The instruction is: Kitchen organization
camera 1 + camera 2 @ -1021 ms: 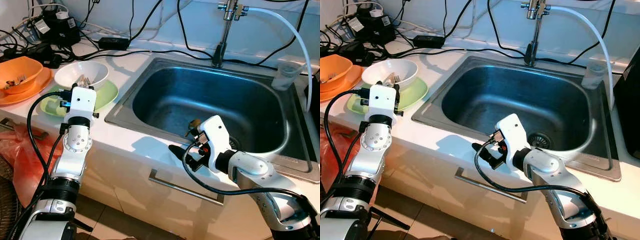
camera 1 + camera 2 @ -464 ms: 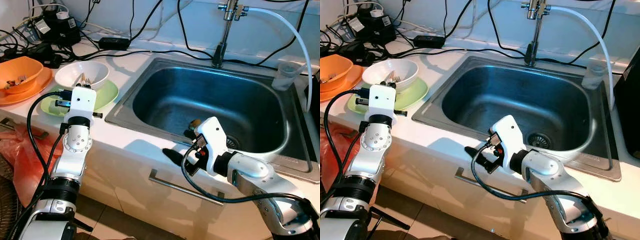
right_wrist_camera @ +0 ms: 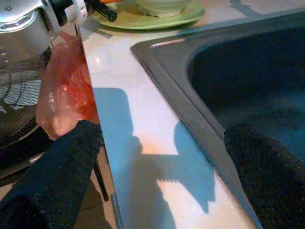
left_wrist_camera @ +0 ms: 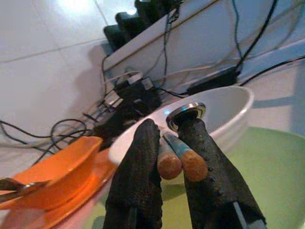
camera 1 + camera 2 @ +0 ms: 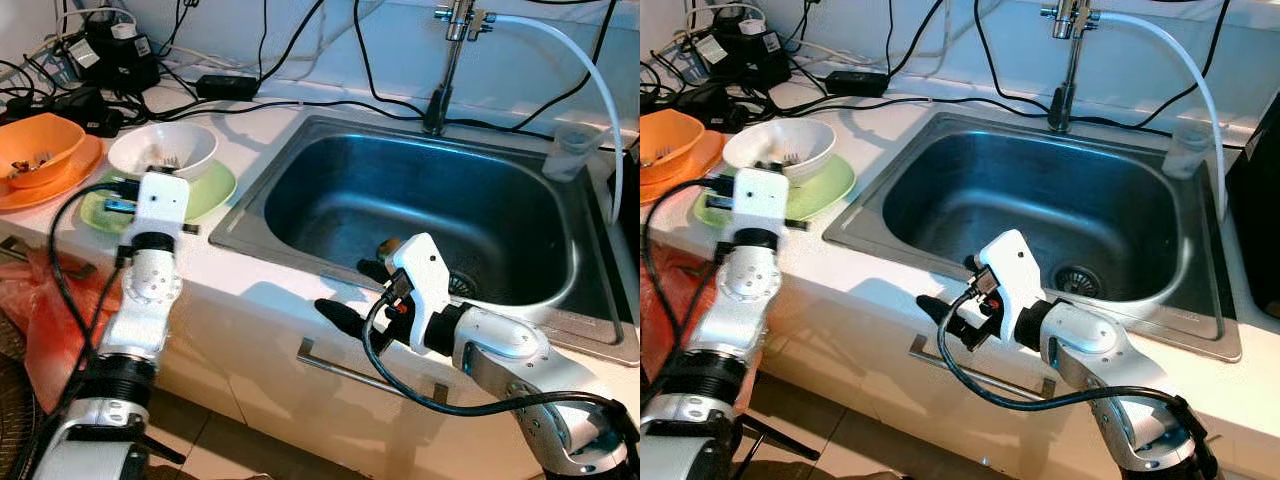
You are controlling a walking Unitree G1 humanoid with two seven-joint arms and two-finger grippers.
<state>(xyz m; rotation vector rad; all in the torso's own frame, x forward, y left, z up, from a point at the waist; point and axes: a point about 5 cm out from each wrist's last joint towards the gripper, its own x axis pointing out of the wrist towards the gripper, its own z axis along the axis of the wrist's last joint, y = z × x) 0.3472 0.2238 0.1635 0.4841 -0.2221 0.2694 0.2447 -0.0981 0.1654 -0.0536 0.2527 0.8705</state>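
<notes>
Left gripper: the left gripper (image 4: 169, 157) is at the rim of the white bowl (image 5: 163, 149), fingers pinched on two wooden-tipped utensil handles (image 4: 175, 161); which utensils these are cannot be told

White bowl: stands on the green plate (image 5: 212, 190) on the counter, left of the sink (image 5: 430, 210); some cutlery lies inside it

Right gripper: the right gripper (image 3: 157, 162) hovers over the counter's front edge (image 3: 143, 143), fingers spread wide and holding nothing; one finger (image 3: 52, 176) hangs past the counter edge, the other (image 3: 267, 167) is over the sink rim

Orange bowl: the orange bowl (image 5: 38, 148) sits on an orange plate (image 5: 60, 185) at the far left of the counter, with small items inside, too small to identify

Sink: basin largely bare; a small brownish object (image 5: 389, 245) lies near the drain, just behind the right arm

Other items: clear cup (image 5: 572, 152) at the sink's right rim under the hose; cables and power adapters (image 5: 110, 50) along the wall

Progress: judged early; only the utensil pinch at the white bowl is under way

Remaining: bowls and plates are not yet stacked or moved, and the right gripper has no item in hand
</notes>
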